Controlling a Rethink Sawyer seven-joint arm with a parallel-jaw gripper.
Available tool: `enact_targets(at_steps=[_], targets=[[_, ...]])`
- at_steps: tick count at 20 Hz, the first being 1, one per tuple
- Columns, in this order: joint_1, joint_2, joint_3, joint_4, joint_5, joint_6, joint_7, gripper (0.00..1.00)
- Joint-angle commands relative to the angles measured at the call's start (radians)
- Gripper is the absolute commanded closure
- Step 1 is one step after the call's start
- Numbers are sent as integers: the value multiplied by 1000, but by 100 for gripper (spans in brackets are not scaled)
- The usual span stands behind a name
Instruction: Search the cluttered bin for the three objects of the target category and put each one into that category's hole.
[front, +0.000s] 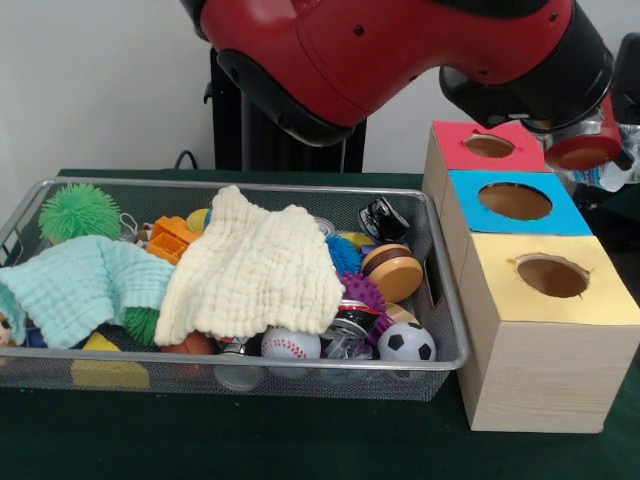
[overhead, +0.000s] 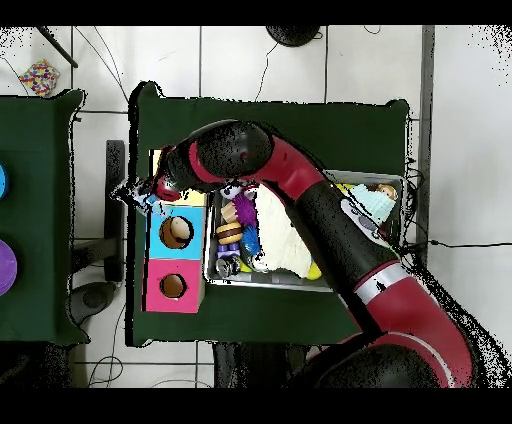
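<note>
the gripper (front: 590, 150) shows only as a red rounded end at the upper right of the front frame, hanging near the outer edge of the yellow- and blue-topped boxes, and whether it is spread or closed cannot be told; in the overhead frame it sits at the left end of the arm (overhead: 300, 195), over the boxes. the arm is glossy red and black, a thick curved shell filling the top of the front frame. below the tool stand three pale wooden boxes in a row, each with a round hole in a coloured top: red farthest, then the blue-topped box (front: 515, 203), then the yellow-topped box (front: 555, 280) nearest the camera. just to the left of them, touching or nearly so, lies the bin (front: 240, 358), a long shallow tray of silver wire mesh with a rounded rim, across the middle left of the front frame. a cream waffle-textured cloth (front: 255, 270) covers its centre and a mint green cloth (front: 80, 285) drapes its left part, hiding much beneath. around them show a spiky green ball (front: 78, 210), a baseball (front: 290, 345), a small soccer ball (front: 406, 343), a purple spiky ball (front: 365, 293) and a round brown and tan disc (front: 393, 272).
</note>
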Motion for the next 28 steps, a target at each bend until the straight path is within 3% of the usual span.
enact_targets(at_steps=[1, 7, 14, 24, 28], targets=[[13, 4, -106, -57, -58, 64, 131, 100], [28, 14, -134, -116, -107, 75, 93, 100], [11, 34, -114, -171, -121, 151, 37, 100], [-8, 36, -86, -124, -74, 156, 96, 100], [-1, 5, -102, -86, -52, 166, 169, 100]])
